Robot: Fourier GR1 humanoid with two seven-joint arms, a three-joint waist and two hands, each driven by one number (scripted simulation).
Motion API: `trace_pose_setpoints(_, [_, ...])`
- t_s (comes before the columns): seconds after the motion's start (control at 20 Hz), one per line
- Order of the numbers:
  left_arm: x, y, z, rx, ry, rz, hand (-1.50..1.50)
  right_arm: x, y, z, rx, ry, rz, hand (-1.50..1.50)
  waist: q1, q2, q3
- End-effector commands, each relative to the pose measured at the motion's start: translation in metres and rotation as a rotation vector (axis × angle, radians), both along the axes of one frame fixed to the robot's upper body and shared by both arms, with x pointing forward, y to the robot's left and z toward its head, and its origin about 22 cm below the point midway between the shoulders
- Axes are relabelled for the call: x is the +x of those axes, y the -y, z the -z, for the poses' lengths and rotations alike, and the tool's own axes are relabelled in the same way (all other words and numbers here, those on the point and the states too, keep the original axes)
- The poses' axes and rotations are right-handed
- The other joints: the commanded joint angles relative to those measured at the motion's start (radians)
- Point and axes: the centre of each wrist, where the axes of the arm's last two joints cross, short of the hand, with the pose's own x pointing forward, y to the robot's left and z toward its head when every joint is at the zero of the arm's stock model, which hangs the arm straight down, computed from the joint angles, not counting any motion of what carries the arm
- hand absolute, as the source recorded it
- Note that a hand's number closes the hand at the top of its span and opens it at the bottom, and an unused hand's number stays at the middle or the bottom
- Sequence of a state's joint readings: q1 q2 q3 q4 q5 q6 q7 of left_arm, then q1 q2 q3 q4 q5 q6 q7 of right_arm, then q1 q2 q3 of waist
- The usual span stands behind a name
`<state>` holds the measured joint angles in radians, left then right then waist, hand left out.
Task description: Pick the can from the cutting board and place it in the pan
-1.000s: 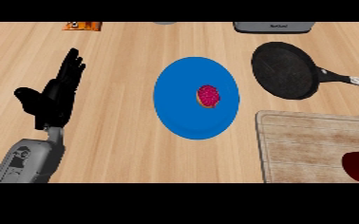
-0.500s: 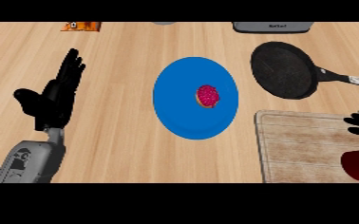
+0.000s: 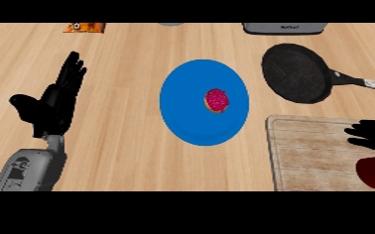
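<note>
Head view: left hand (image 3: 53, 110) open, fingers straight, touching nothing; right hand (image 3: 363, 133) over cutting board (image 3: 311, 153), grip untellable.

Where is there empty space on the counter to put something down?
Bare wood lies between the left hand and the blue plate, and along the far side between the orange packet and the grey appliance. The right side is crowded: pan, cutting board, right hand and a dark red thing sit close together.

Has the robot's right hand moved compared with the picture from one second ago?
Yes. The right hand has moved left, farther into view over the cutting board.
</note>
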<state>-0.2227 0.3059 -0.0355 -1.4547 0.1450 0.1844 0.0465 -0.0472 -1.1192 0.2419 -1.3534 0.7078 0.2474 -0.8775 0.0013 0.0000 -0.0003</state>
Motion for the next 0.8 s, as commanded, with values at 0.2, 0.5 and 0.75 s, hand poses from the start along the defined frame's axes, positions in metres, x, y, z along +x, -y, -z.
trace_pose_setpoints(0.2, [0.004, 0.023, 0.001, -0.004, 0.003, 0.002, 0.0, 0.003, -0.004, 0.032, -0.065, -0.081, -0.014, -1.5, 0.003, 0.001, 0.001])
trace_pose_setpoints(0.5, [0.002, 0.003, -0.005, 0.003, -0.016, 0.017, 0.0, 0.013, -0.026, 0.015, -0.015, -0.061, -0.17, 1.5, 0.005, 0.0, 0.0])
trace_pose_setpoints(0.75, [-0.008, -0.004, -0.002, -0.001, -0.008, 0.002, 0.0, 0.011, -0.017, 0.031, 0.009, -0.05, -0.155, 1.5, 0.005, -0.001, 0.0])
